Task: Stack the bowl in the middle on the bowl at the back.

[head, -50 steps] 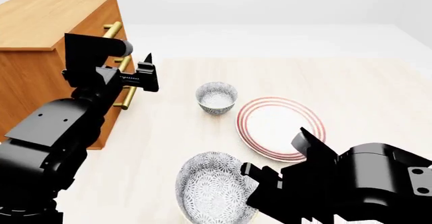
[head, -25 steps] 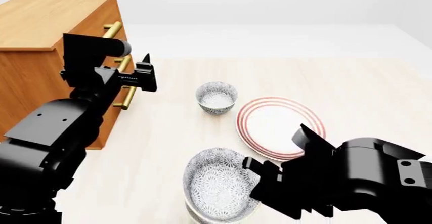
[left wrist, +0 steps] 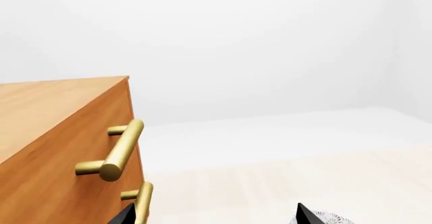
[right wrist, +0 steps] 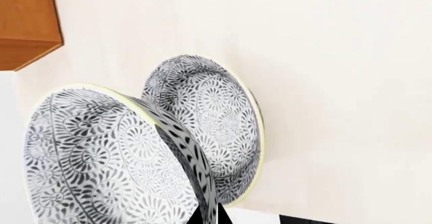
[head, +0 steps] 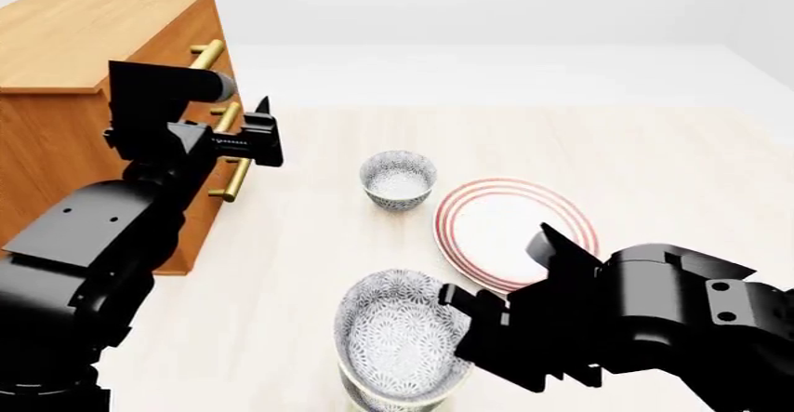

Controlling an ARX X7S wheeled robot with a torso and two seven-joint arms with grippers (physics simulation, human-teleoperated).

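The bowl at the back (head: 399,179) stands upright on the pale table, left of the plate; a sliver of it (left wrist: 334,220) shows in the left wrist view. The bowl in the middle (head: 397,336) hangs tilted above the table's near part, and my right gripper (head: 462,312) is shut on its rim. In the right wrist view that rim (right wrist: 172,133) runs down between the two fingertips of the right gripper (right wrist: 209,218). A third identical bowl (right wrist: 209,128) rests on the table just beyond and below it (head: 372,401). My left gripper (head: 263,131) hovers open and empty by the cabinet.
A wooden cabinet (head: 74,86) with brass bar handles (left wrist: 118,153) stands at the table's left, close to my left gripper (left wrist: 214,220). A flat white plate with red rings (head: 515,231) lies right of the back bowl, beside my right arm.
The held bowl has shifted slightly right and turned more upright, so the bowl beneath it shows. My right arm rose a little toward the plate. The left arm edged left.
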